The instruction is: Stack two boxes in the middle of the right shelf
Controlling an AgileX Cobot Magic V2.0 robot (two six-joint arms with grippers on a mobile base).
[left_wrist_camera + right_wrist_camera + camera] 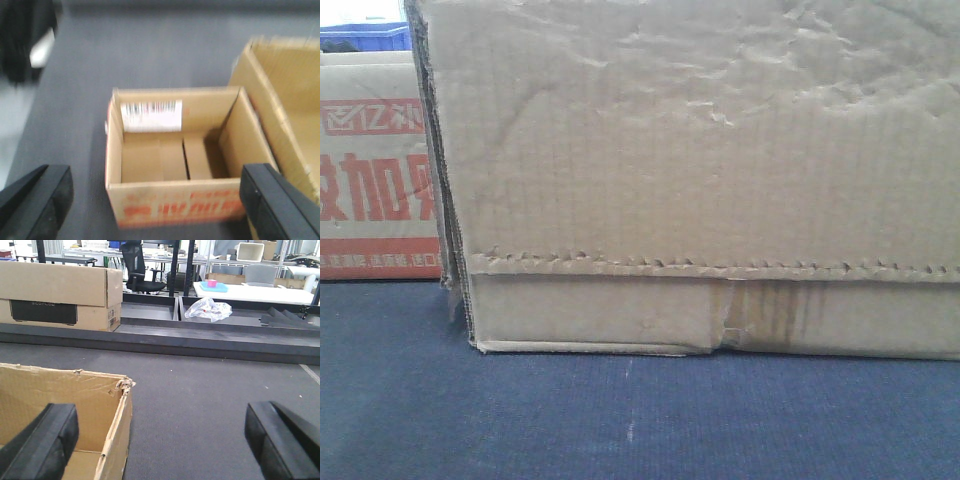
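Task status: not started, by judgement. Both boxes stand on a raised surface side by side, neither on the other. A shelf shows in the right wrist view.
Work left: grasp, lift to the shelf tier, stack. All steps are open.
Left gripper [155,175]: fingers spread wide, nothing held.
Right gripper [160,430]: fingers spread wide, nothing held.
Small box [165,157]: directly below the left gripper, between its fingers, not touched. Top open, empty.
Large box [700,180]: to the right of the left gripper. It lies below and left of the right gripper, one corner under a finger. Whether they touch cannot be told. Top open.
Small box material: smooth corrugated cardboard, rectangular. Red print on the near wall, white barcode label [152,115] on the far inner wall, bottom flaps meeting in a seam.
Large box material: plain brown corrugated cardboard. Face wrinkled and dented, jagged horizontal flap seam, stained centre joint, torn rim corner.
Surface: dark grey, flat, fine carpet-like weave.
Handling judgement: the walls look thin and soft. Open tops add little stiffness, so the large box probably flexes under a one-sided grip.
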